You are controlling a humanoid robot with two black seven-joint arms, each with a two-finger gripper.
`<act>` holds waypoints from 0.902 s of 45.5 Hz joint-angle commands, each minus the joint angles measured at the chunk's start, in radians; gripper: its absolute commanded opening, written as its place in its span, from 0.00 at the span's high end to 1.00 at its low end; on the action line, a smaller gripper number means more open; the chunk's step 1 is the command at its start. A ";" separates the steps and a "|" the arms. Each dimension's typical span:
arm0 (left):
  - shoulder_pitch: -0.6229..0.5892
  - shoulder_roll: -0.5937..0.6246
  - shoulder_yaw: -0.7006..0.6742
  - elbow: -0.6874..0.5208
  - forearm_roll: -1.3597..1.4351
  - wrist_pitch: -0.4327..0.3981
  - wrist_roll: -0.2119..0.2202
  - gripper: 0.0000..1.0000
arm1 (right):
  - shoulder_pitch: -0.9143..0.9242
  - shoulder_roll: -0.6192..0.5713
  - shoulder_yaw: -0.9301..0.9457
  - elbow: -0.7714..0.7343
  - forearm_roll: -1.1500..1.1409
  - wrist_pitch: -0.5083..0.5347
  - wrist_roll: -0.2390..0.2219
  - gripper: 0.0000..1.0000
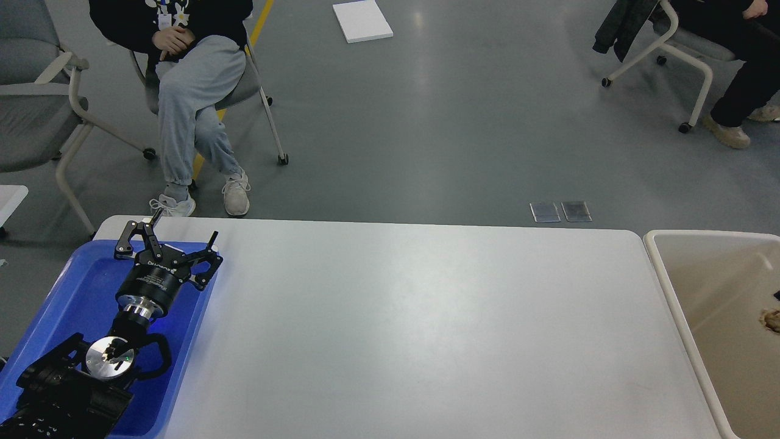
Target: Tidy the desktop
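The white desktop (396, 317) fills the middle of the head view and nothing lies on its bare surface. My left gripper (186, 224) is open and empty, hovering over the far right corner of the blue tray (67, 286) at the desktop's left end. A small tan scrap (771, 319) is falling into the beige bin (670, 286) at the right. Only a dark sliver (777, 295) shows at the right edge above the scrap; my right gripper itself is out of view.
My left arm lies along the blue tray. Beyond the table's far edge a seated person (195, 91) and chairs are on the left, another chair (670, 55) and person on the right. The bin stands against the table's right end.
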 commanded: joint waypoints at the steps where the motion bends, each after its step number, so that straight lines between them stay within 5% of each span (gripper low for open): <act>1: 0.000 0.000 0.000 0.000 -0.001 0.000 0.000 0.00 | 0.000 0.001 -0.001 0.008 0.001 -0.023 0.000 0.11; 17: 0.000 0.000 0.000 0.000 0.000 0.000 0.000 0.00 | 0.045 -0.010 -0.001 0.027 0.001 -0.014 0.000 0.01; 28: 0.000 0.000 0.000 0.000 0.001 0.000 0.000 0.00 | 0.147 -0.164 -0.013 0.267 0.000 -0.011 0.002 0.01; 41: 0.000 0.000 0.002 0.000 0.001 0.000 0.002 0.00 | 0.279 -0.184 -0.137 0.359 -0.016 -0.008 0.002 0.00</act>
